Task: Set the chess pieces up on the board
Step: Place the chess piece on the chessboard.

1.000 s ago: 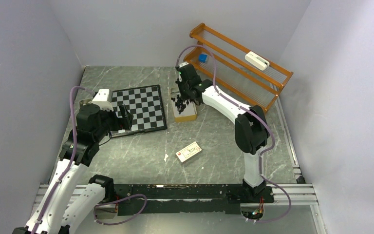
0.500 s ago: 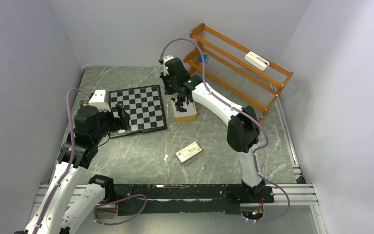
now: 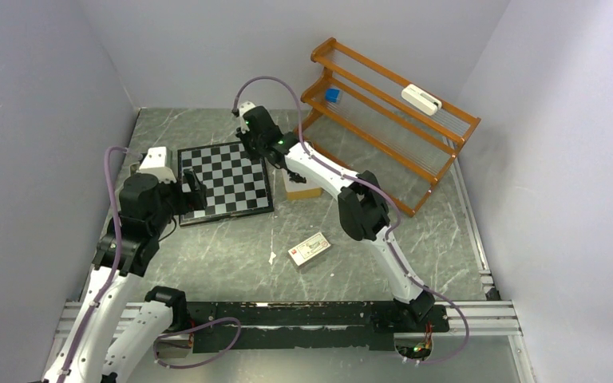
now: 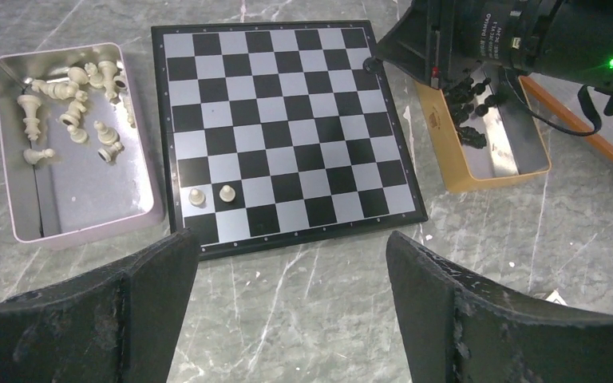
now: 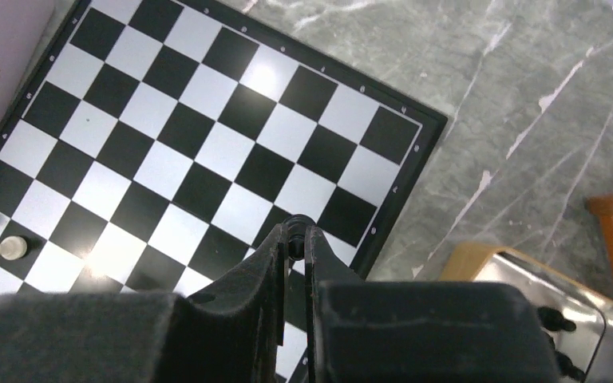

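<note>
The checkered board (image 3: 225,177) lies at the left rear of the table. Two pale chess pieces (image 4: 226,192) stand side by side near its near-left corner. More pale pieces (image 4: 72,96) lie in a silver tin (image 4: 88,231) left of the board. Black pieces (image 4: 467,104) sit in a tan box (image 3: 303,190) on its right. My right gripper (image 5: 296,233) hangs over the board's far right corner, shut on a small black chess piece (image 5: 297,221). My left gripper (image 4: 291,263) hovers open over the left side of the board (image 4: 287,120), holding nothing.
A wooden rack (image 3: 391,112) stands at the back right with a blue cube (image 3: 332,95) and a white block (image 3: 421,99) on it. A small card box (image 3: 309,248) lies mid-table, in front of the tan box.
My right arm has swung left from above the tan box to the board's far right corner, staying shut. The left arm has drifted slightly left.
</note>
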`<state>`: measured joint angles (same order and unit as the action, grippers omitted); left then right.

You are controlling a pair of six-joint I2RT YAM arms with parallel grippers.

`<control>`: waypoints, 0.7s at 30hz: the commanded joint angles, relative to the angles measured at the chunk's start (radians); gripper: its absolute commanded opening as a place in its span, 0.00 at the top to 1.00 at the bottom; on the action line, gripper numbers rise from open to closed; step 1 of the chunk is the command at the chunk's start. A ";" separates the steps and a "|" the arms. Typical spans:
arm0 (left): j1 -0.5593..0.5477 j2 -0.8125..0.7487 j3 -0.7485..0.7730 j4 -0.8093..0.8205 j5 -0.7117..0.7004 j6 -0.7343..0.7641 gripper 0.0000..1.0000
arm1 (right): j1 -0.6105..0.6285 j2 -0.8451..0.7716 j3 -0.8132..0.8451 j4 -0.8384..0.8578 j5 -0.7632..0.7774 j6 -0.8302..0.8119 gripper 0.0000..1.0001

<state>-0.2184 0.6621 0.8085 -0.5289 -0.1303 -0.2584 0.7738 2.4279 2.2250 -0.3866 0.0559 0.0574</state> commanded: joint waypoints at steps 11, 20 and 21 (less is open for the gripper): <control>0.024 0.062 0.041 -0.038 -0.061 -0.076 0.15 | 0.023 0.048 -0.014 0.115 0.017 -0.037 0.91; 0.024 0.091 0.060 -0.049 -0.050 -0.106 0.16 | 0.045 0.091 -0.011 0.108 0.014 -0.021 0.91; 0.024 0.098 0.060 -0.047 -0.045 -0.111 0.16 | 0.048 0.095 -0.009 0.108 0.017 -0.021 0.90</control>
<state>-0.2062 0.7425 0.8314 -0.5686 -0.1772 -0.3412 0.8104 2.4966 2.2162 -0.2890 0.0635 0.0368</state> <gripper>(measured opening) 0.844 0.130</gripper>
